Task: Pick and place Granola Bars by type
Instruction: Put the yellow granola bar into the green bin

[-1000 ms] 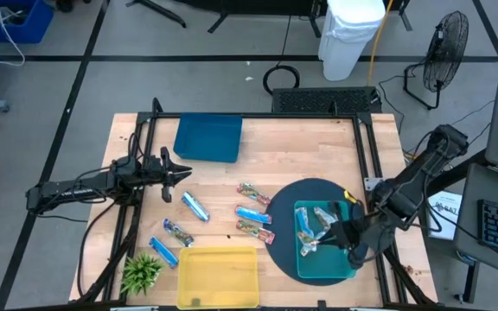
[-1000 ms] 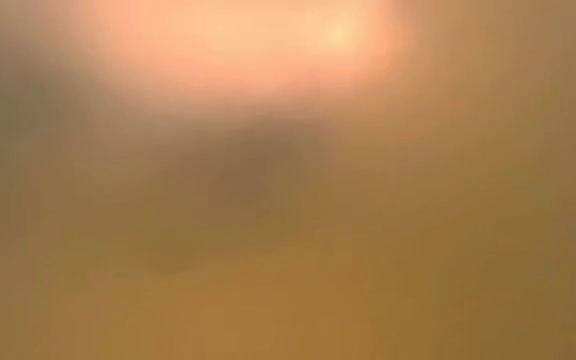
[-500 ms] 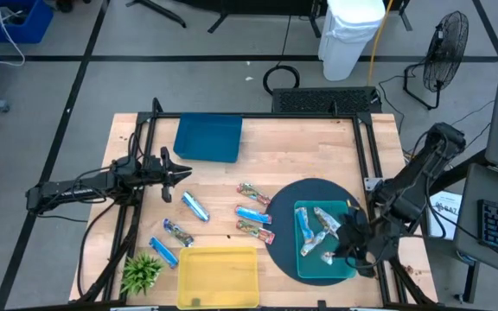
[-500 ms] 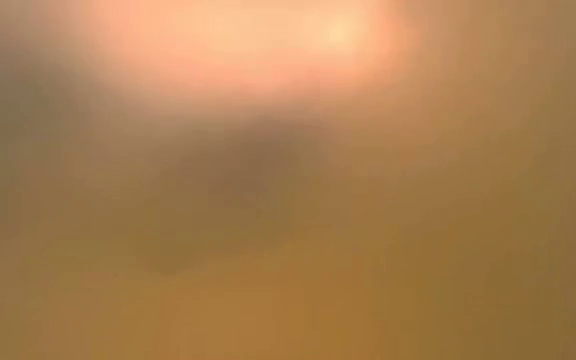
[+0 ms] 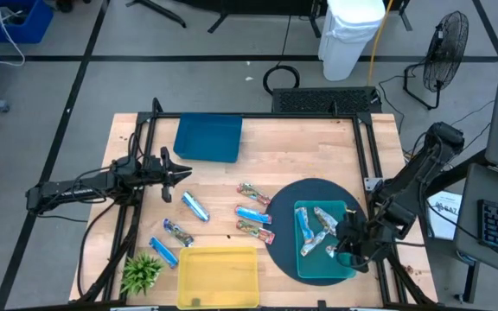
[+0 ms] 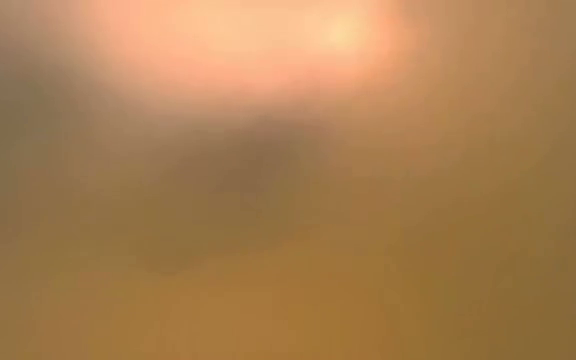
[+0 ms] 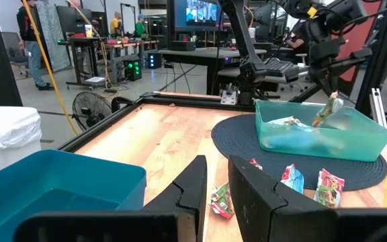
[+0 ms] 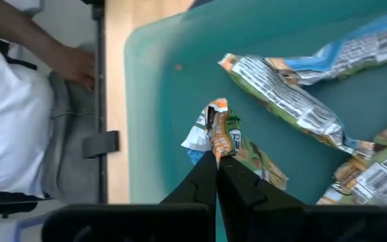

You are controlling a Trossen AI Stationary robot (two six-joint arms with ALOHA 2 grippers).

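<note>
My right gripper (image 5: 342, 248) hangs over the teal tray (image 5: 347, 269), which stands on a dark round mat (image 5: 290, 197), and is shut on a multicoloured granola bar (image 8: 228, 142). Several bars (image 5: 316, 223) lie in that tray. Three more bars (image 5: 253, 213) lie on the table left of the mat, and three others (image 5: 195, 206) are near my left gripper (image 5: 180, 172). My left gripper is open, waits at the table's left side and touches nothing. The low view shows only blur. My right gripper pinches the bar's crimped wrapper end (image 8: 215, 149) between its two fingertips, coming from above and pointing down. The bar hangs below the fingers over the teal tray. I cannot tell whether its lower end (image 8: 217, 107) touches the tray's floor.
A dark blue tray (image 5: 208, 138) stands at the far left and a yellow tray (image 5: 219, 275) at the near edge, with a small green plant (image 5: 141, 271) beside it. A person (image 8: 19, 101) is just past the table's near edge. There is bare wood in the far middle of the table.
My right gripper, still shut on the bar, has shifted a little over the teal tray toward the table's near right corner. The left arm and the bars on the table have kept still.
</note>
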